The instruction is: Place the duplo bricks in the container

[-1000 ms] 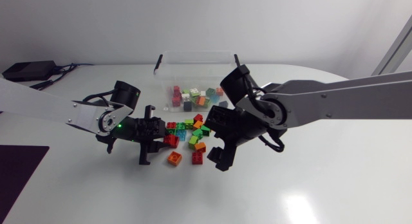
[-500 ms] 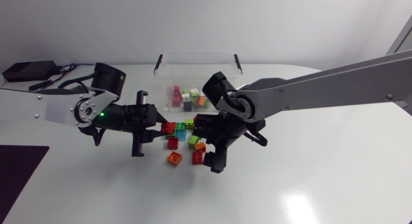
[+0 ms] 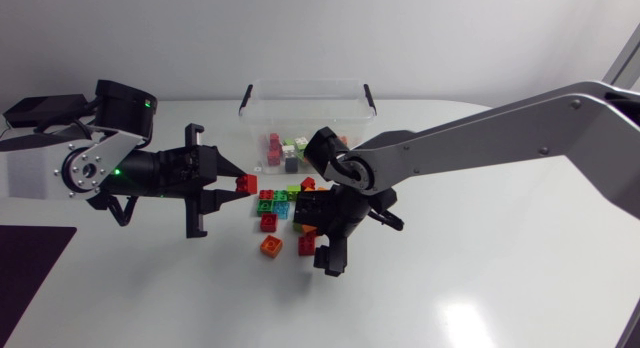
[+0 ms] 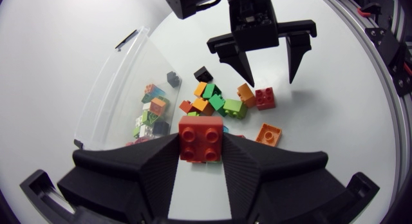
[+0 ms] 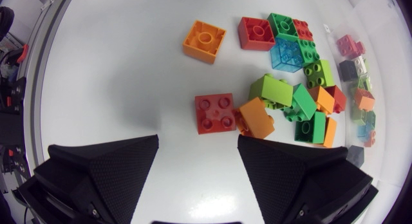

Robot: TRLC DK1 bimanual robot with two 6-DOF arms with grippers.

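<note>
Jaws on left, clamping a red brick, have drawn back; right jaws gape above the pile.

Item 1: table, white, smooth, slightly glossy top with a rounded far edge; it fills most of the head view and forms the ground in both wrist views. A soft bright patch of reflected light sits on it toward 5 o'clock. Item 2: black box, flat, low and rectangular, matte, lying on the table at the 10 o'clock corner near the far edge; its 3 o'clock end is hidden. Item 3: dark panel, flat, near-black with a purplish tone, rounded corner, at 8 o'clock. Whether it lies on the tabletop or beyond its edge cannot be told.
</note>
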